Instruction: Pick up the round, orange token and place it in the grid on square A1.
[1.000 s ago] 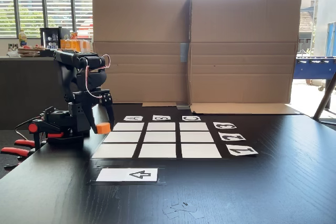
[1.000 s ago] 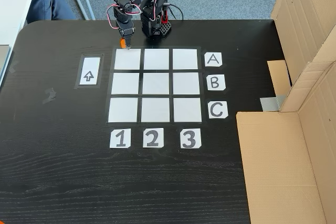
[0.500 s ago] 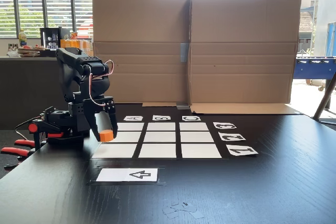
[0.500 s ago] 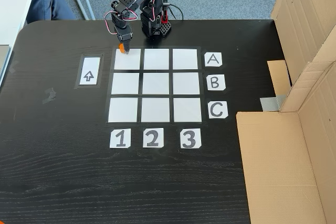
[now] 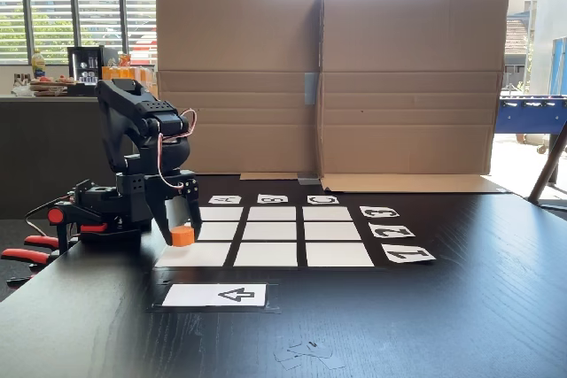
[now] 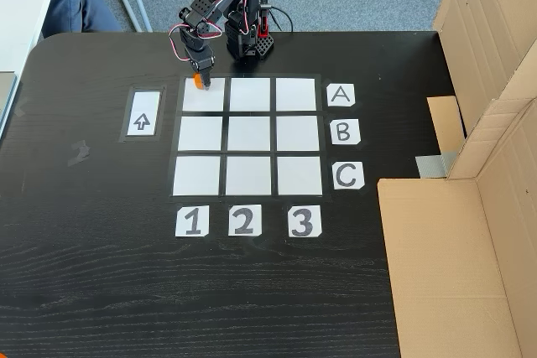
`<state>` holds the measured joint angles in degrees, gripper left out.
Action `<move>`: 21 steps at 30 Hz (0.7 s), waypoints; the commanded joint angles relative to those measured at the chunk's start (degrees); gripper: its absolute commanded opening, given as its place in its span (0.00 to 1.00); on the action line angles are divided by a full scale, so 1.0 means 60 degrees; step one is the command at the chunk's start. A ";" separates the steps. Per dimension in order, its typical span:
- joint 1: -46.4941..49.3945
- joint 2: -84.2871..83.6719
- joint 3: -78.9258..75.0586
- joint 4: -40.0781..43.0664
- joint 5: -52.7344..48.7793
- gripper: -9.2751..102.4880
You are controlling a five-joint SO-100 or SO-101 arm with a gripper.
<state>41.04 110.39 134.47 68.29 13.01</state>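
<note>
The arm folds forward and down from its base at the bench's [image 6: 101, 291] far left corner, its tool [image 5: 182, 235] pointing at the grid [image 6: 248, 163]. The fingers are closed on the token [image 5: 182, 235], which sits low over the far edge of square A1 [image 6: 204, 98]. Half a second ago the token was higher and nearer the square's outer edge. Contact with the paper cannot be told.
</note>
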 commanded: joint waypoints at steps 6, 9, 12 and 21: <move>-0.0220 -0.0542 -0.0044 -0.0396 -0.0073 0.12; -0.0278 -0.0791 -0.0117 -0.0439 -0.0073 0.12; -0.0322 -0.0952 -0.0132 -0.0571 -0.0073 0.12; -0.0454 -0.1099 -0.0190 -0.0718 -0.0029 0.12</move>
<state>39.02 103.80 134.38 64.34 13.01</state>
